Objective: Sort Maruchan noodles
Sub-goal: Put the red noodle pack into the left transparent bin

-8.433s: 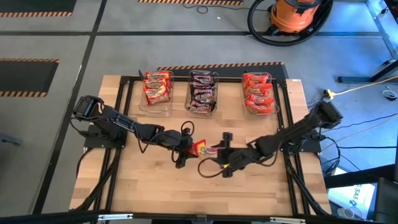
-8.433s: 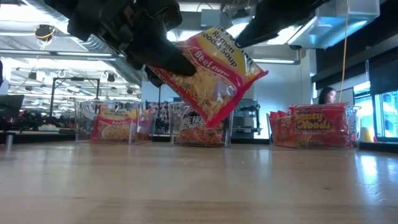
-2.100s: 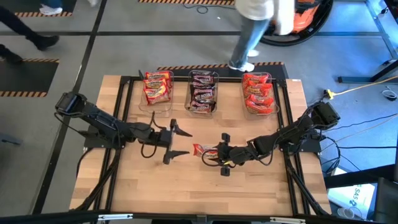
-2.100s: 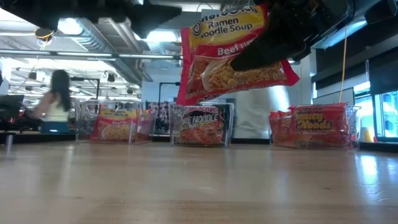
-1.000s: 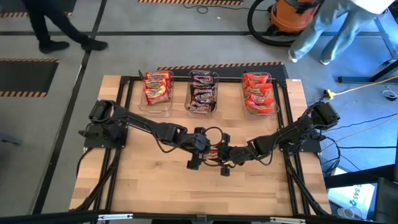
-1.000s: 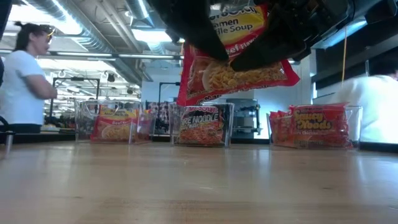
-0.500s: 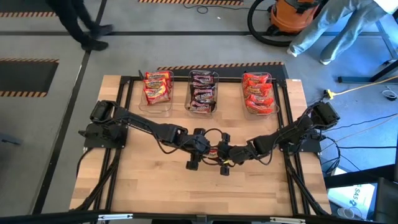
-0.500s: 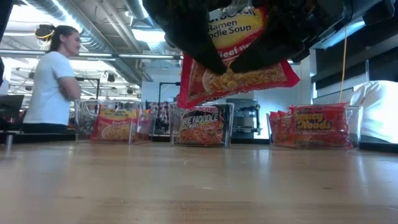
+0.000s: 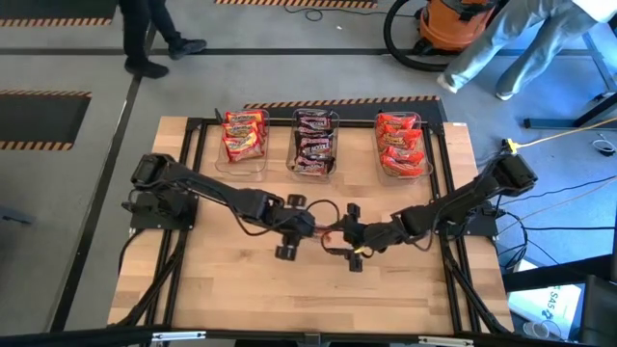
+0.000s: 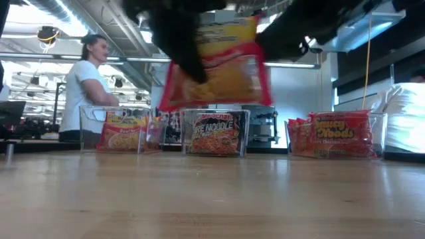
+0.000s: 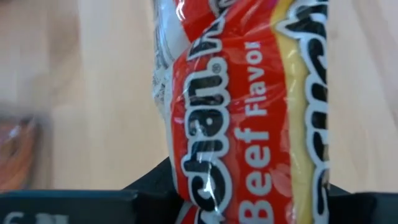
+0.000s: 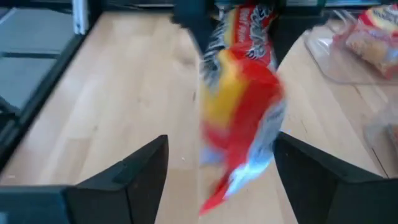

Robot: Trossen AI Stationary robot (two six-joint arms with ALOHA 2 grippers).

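While our left pincer (image 9: pixel 294 228) clamps the beef ramen packet (image 10: pixel 216 66) above the surface (image 9: pixel 231 289) — right pincer (image 12: pixel 221 168) gapes, just beside.

Grey floor (image 9: pixel 87 58) with hazard-striped tape (image 9: pixel 43 93) surrounds the wooden table (image 9: pixel 241 299). An orange shop vacuum (image 9: pixel 453 24) stands behind it. People walk past; ceiling ducts (image 10: pixel 99 30) and lights run overhead
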